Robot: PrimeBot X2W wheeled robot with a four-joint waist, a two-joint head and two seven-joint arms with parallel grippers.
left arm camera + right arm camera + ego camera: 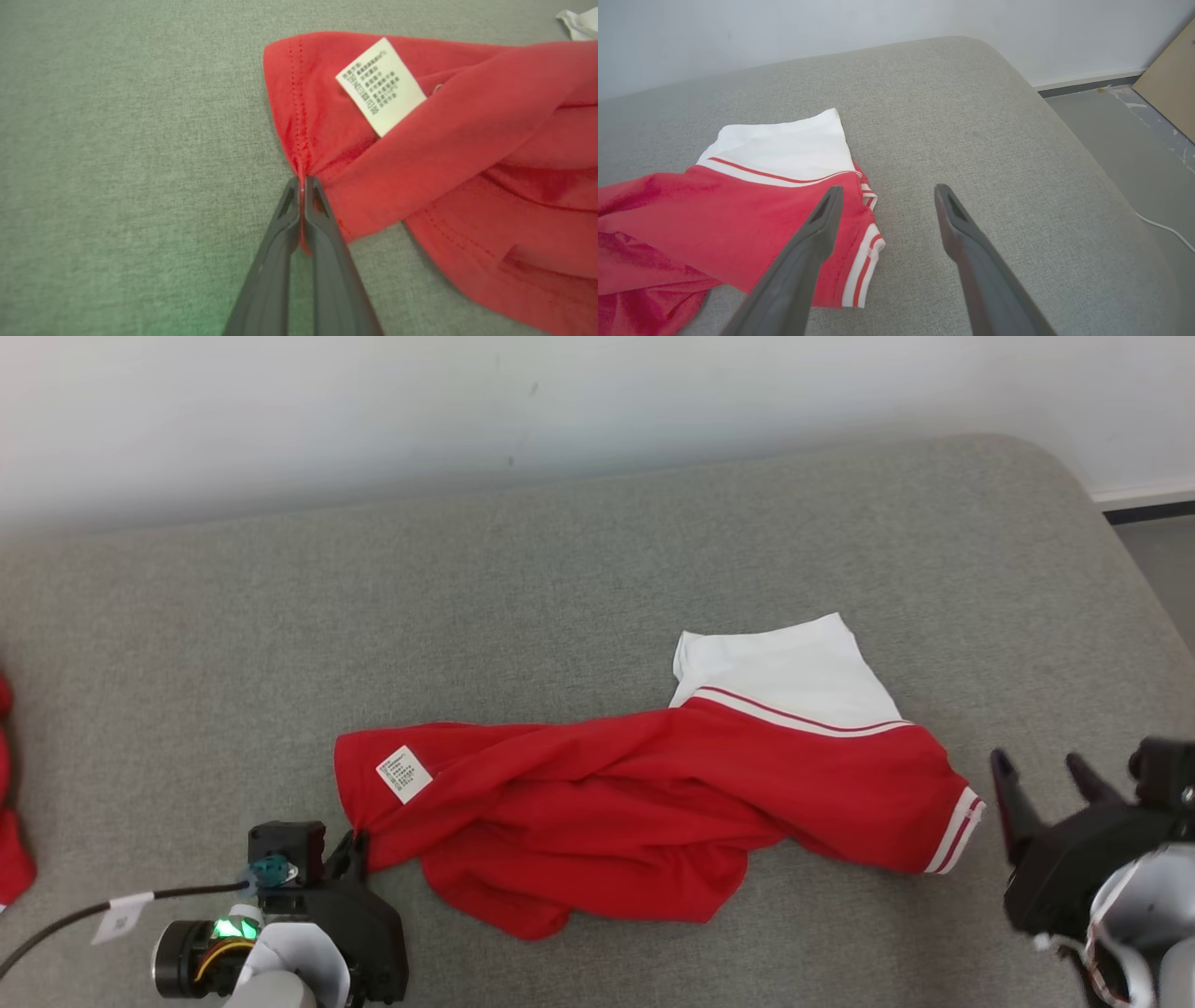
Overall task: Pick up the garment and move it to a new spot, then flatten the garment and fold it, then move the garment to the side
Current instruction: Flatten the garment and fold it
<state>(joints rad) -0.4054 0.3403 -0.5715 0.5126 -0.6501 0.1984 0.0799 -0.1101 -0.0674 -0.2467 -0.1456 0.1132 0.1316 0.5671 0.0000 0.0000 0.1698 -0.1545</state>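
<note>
Garment: red shirt with a white panel and red-and-white trim, lying crumpled and half twisted on the grey cushion, stretched out between the two pincers.

Left pincer: clenched on the garment. The fingertips meet on the stitched hem at the shirt's left corner, with a sliver of red cloth pinched between them. The white care label lies just beyond the tips, up and to the right of them, print side up.

Right pincer: released, fingers spread wide, nothing between them but bare cushion. The striped cuff lies just to its left. Whether the left finger touches the cloth cannot be told.

Surroundings: a pale wall runs behind the cushion, ahead of both pincers. A scrap of other red cloth lies well to the left of the left pincer. Grey floor lies off to the right of the right pincer.
</note>
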